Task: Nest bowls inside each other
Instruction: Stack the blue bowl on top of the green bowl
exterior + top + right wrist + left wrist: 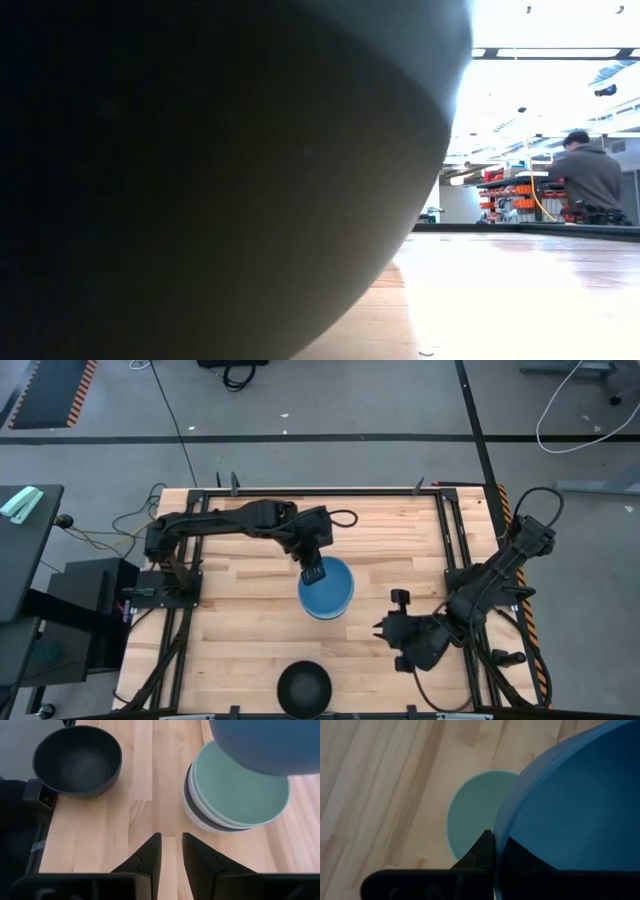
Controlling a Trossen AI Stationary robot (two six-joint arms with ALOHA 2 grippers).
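Note:
My left gripper is over the middle of the table, shut on the blue bowl. Below it stands a stack of nested bowls: the mint green bowl is on top, a dark one lies between white ones, and a white one rests on the table. In the high view the blue bowl hides this stack. One black bowl stands alone on its base by the near edge. My right gripper waits to the right of the stack, its fingers a narrow gap apart and touching nothing. My left gripper holds the blue bowl by its rim on the far-left side. One finger is inside the bowl and one finger outside, coming from above and pointing down. The bowl is lifted clear above the mint green bowl, mouth up.
The lone black bowl stands right before the low camera and fills most of its view. A person is in the room far behind. Bare wood lies left of the stack and between stack and black bowl.

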